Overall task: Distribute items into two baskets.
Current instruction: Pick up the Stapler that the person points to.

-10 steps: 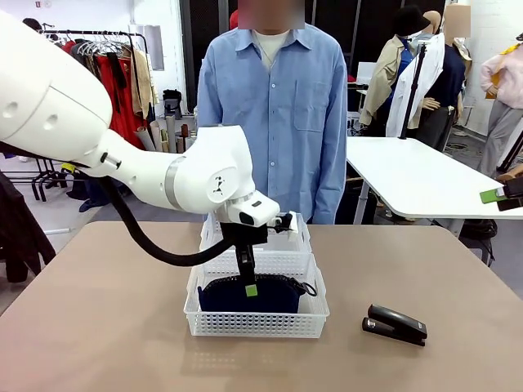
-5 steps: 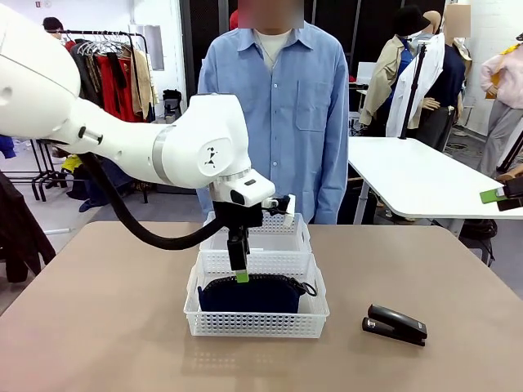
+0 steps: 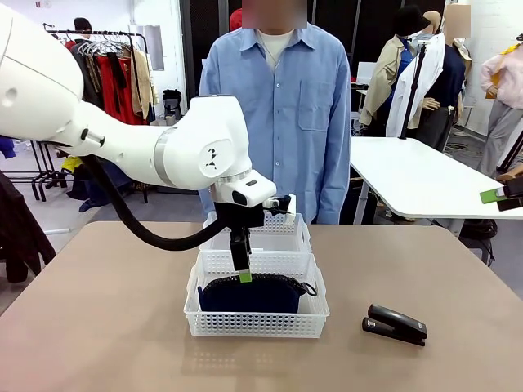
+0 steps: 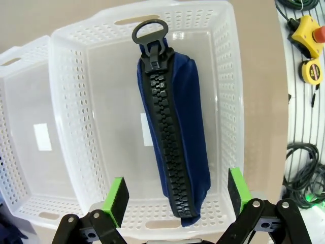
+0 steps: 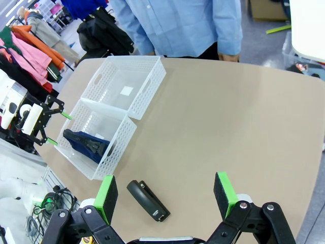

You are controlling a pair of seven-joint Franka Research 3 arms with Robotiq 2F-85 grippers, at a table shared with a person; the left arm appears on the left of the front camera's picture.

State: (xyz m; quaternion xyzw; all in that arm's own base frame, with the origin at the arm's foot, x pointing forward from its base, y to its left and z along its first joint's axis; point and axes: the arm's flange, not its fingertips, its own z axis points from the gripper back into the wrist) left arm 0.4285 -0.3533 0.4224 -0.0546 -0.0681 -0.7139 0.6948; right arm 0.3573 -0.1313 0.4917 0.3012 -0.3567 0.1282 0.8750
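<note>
My right gripper (image 5: 165, 194) hangs spread wide, with nothing between its green pads, high over the smooth tan table (image 5: 228, 117). Below it the black stapler (image 5: 147, 200), a low glossy wedge, lies on bare tabletop to the right of the baskets.

My left gripper (image 4: 177, 192) is released too. Its jaws are parted wider than the pouch, and it is poised just above the nearer basket (image 4: 228, 101). That basket is white plastic and rectangular, its walls a lattice of small holes, with a slot handle in each short end.

Inside it the navy-blue pouch (image 4: 175, 142) lies lengthwise. It is soft fabric, with a chunky black toothed zip and a big ring pull facing up.

Just behind, wall to wall, stands the second white lattice basket (image 4: 20, 152), with a white label on its translucent floor. At the table's far side stands a person (image 3: 278, 106) in a light blue shirt.
</note>
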